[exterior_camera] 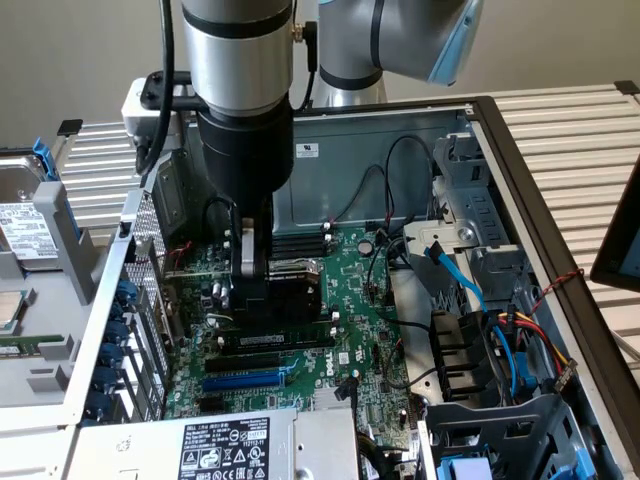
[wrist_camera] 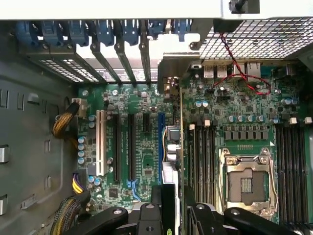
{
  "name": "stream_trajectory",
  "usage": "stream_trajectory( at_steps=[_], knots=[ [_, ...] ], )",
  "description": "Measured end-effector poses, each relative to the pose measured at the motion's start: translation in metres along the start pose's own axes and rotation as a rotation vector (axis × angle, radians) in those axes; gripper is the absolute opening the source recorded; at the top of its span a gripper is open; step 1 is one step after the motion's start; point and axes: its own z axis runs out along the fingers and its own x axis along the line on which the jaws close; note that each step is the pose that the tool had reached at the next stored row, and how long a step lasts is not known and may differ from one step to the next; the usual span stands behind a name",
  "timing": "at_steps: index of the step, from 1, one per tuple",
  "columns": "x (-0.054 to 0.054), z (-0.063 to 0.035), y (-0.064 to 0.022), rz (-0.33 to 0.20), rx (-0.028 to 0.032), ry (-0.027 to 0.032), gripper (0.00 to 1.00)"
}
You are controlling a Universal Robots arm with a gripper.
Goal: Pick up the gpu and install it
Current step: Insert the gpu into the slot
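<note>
Here the arm (exterior_camera: 240, 60) reaches straight down into the open computer case (exterior_camera: 420, 150), which lies on its side on a slatted worktop (exterior_camera: 590, 130). The gripper (exterior_camera: 255, 285) is low over the motherboard (exterior_camera: 350, 300), and its jaws are closed on the gpu (exterior_camera: 290, 302) — the card's black shroud faces the exterior camera just under the wrist.

In the wrist view the gripper (wrist_camera: 177, 203) pinches the gpu (wrist_camera: 181, 127) from both sides. The card shows edge-on and upright, as a thin green line. Its silver bracket (wrist_camera: 168, 73) is toward the rear slot openings and their blue clips (wrist_camera: 105, 29). That edge runs just beside the blue expansion slot (wrist_camera: 160, 142), between it and the nearest bank of memory slots (wrist_camera: 203, 156). Whether the card's lower edge sits in a slot or hangs just above the board cannot be told.

Beyond the memory slots lies the CPU socket (wrist_camera: 247, 181), its metal frame closed around bare contacts, and a red wire (wrist_camera: 239, 73) loops over the board near the rear ports. In the exterior view a power supply (exterior_camera: 225, 450) with a white label fills the near corner of the case. A blue cable (exterior_camera: 460, 280) curls among the drive bays at the exterior view's right — and a hard drive (exterior_camera: 20, 225) rests outside the case at the exterior view's left
</note>
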Motion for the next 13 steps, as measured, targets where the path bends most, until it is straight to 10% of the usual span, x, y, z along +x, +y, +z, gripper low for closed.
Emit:
stream_trajectory(
  at_steps=[13],
  knots=[
    [0.011, 0.0105, 0.0056, 0.000, 0.0000, -0.0097, 0.27]
  ],
)
